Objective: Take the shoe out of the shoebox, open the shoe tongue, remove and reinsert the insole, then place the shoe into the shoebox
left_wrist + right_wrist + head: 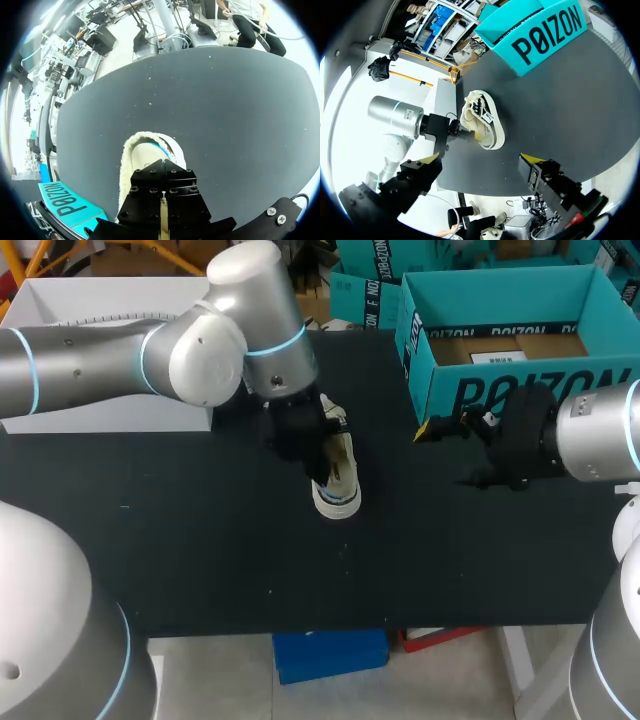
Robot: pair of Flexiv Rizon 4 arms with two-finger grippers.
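A cream shoe (338, 478) with a white sole and fluffy lining rests on the black table, near the middle. My left gripper (318, 462) comes down onto its opening with fingers shut. In the left wrist view its black body covers the fingertips over the shoe (145, 147), so whether anything is pinched is hidden. The right wrist view shows the left gripper (476, 134) with a yellow tip against the lining of the shoe (482, 117). The open teal shoebox (520, 390) stands at the back right. My right gripper (450, 455) hangs open and empty in front of the box, right of the shoe.
The black table (200, 540) has free room at the left and along the front edge. An open white box stands at the back left behind my left arm. The shoebox (545, 35) is just behind my right gripper (480, 162).
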